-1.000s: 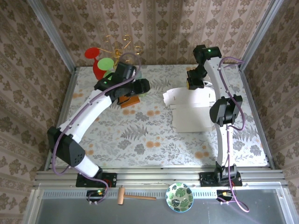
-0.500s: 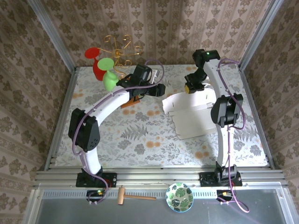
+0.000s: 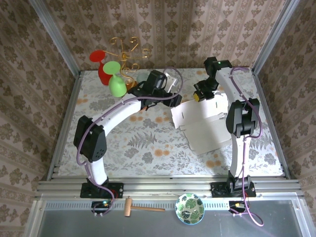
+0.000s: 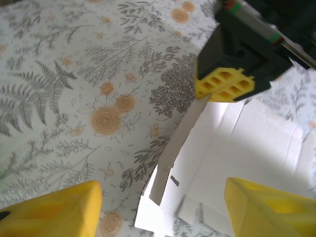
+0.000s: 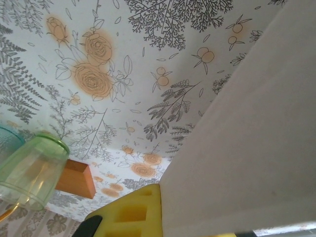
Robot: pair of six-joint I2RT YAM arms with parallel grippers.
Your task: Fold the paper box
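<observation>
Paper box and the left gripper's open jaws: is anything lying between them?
Nothing: in the left wrist view, bare floral tabletop runs from the left gripper up to the paper box edge.

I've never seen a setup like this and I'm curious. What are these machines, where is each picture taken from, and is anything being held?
These are two robot arms bolted to a flower-patterned table. The overhead picture looks down on both; the other two come from cameras on each wrist, with yellow fingers in view. A pale paper box, an unfolded cut-out sheet, lies on the table. The right gripper pinches one lifted flap. The left gripper hangs open beside it, holding nothing.
</observation>
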